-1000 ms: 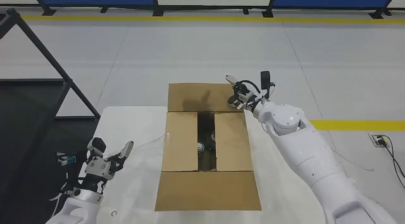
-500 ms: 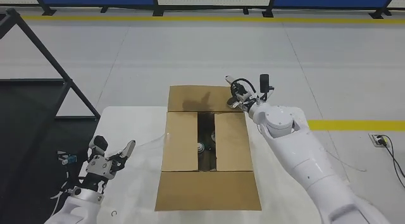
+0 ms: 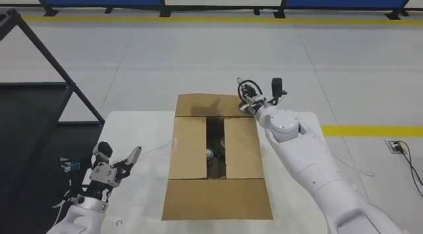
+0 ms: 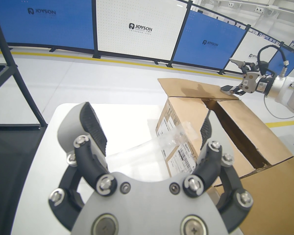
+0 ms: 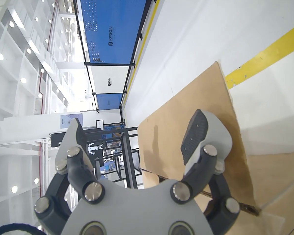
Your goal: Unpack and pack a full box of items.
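Step in hand, by my read: opening phase of the unpack. Box [image 3: 177, 138] sits mid-table [image 3: 139, 135]; far flap [image 3: 208, 104] and near flap [image 3: 218, 199] are folded out flat; L side flap [image 3: 188, 147] and R side flap [image 3: 242, 147] lie inward w/ a dark slot between them; items [image 3: 213, 153] show through the slot, too dim to name.

R gripper [image 3: 246, 94] hangs at the far flap's R corner, jaws spread wide, nothing between them; one finger lies over the cardboard, touching or just above, can't tell which. L gripper [image 3: 117, 156] sits by the table's near-L corner, well apart from the box, jaws spread too, empty.

Next move prob. calls for getting a side flap up and out: a fingertip into the slot, under the flap's inner edge, then a swing outward; R arm is nearest the R side flap, L arm the L one.

Edges & room: bare table L of the box gives room for a flap swing and for set-down of items; table R of the box is mostly hidden under the R arm, can't judge; far flap overhangs the table's far edge, no support under it if pressed; black frame [image 3: 39, 55] stands off the table's L side, near the L arm's sweep.
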### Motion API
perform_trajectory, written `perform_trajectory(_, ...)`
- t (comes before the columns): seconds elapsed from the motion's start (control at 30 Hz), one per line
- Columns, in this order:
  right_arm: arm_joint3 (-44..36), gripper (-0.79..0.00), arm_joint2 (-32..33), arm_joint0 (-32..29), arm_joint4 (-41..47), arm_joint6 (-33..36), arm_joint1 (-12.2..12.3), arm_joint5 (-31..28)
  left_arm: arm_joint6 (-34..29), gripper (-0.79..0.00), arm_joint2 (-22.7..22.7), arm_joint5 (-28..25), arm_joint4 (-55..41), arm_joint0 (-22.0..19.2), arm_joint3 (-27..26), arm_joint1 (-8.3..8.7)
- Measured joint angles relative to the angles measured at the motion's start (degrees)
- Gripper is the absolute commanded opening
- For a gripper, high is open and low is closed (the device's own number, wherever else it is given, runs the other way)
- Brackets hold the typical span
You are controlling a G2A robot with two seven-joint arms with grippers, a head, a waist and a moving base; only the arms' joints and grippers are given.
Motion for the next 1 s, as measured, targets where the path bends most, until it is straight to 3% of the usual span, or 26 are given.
perform_trajectory(0.27,3.74,0.0,-0.93,1.94,-2.05,0.96,-1.84,3.3,0.0,0.0,0.0,0.0,0.0,0.0,0.0,0.0)
perform_trajectory(0.53,6.17,0.0,-0.72,2.75,-3.54,2.35,-2.82,2.7,0.0,0.0,0.0,0.0,0.0,0.0,0.0,0.0)
perform_trajectory(0.73,5.92,0.0,1.37,2.58,-2.61,2.83,-2.71,-2.78,0.0,0.0,0.0,0.0,0.0,0.0,0.0,0.0)
perform_trajectory(1.0,-0.21,0.0,4.6,0.3,-3.4,13.83,-0.63,-11.74,0.0,0.0,0.0,0.0,0.0,0.0,0.0,0.0)
